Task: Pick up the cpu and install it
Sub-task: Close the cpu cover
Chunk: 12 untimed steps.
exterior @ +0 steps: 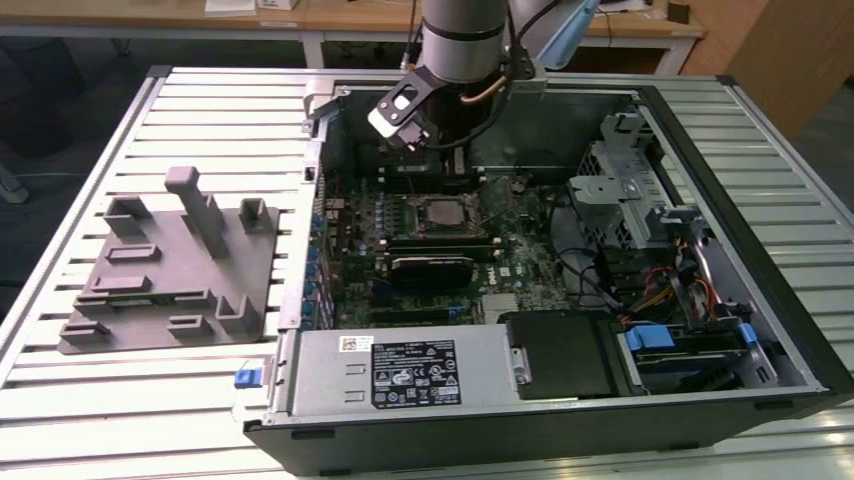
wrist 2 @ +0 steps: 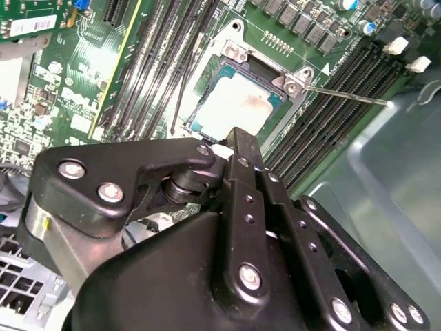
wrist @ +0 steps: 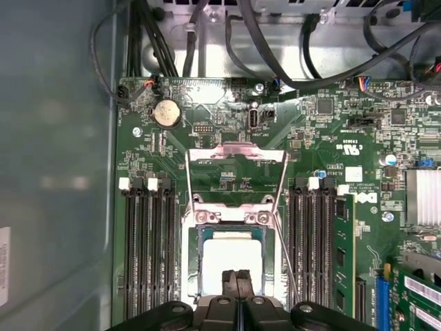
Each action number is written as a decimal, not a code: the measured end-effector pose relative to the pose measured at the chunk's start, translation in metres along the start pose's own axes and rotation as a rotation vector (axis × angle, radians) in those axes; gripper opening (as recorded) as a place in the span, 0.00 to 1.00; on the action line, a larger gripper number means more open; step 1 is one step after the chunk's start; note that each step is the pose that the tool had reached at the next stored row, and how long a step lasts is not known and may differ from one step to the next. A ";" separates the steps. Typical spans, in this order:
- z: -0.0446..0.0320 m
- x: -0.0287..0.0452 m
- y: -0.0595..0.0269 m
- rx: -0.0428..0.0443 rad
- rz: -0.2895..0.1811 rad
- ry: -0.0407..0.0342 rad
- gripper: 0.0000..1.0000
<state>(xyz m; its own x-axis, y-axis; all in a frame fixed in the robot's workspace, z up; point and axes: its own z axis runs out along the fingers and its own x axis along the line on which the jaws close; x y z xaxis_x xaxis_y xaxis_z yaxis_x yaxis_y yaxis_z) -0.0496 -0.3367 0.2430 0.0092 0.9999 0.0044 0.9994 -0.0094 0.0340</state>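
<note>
I have the open case (exterior: 534,440) lying on its side, with the arm (exterior: 461,40) reaching down over the board (exterior: 534,250). The gripper (wrist: 238,277) hangs low over the socket (wrist: 231,217). Its fingers are pressed together with nothing between them. The cpu (wrist: 231,258) already lies flat inside the socket, silvery top up and square to the frame in both wrist views, so I judge the pick and the placing done. I cannot tell whether the fingertips touch its edge or hover just above it. By my reading the clamping is what's left. The load plate (wrist: 238,155) stands swung back and the thin lever (wrist 2: 344,93) sticks out free, so the chip is seated but not locked down.
</note>
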 end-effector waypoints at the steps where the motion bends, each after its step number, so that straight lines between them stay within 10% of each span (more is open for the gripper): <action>1: -0.0017 0.0000 0.0001 0.0000 0.000 0.0000 0.11; 12: -0.0155 -0.0031 0.0006 0.0006 0.001 0.0001 0.11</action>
<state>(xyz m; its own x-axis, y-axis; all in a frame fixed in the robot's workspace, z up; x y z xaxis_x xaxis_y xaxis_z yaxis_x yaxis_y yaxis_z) -0.0496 -0.3398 0.2585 0.0099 0.9999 0.0045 0.9994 -0.0101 0.0335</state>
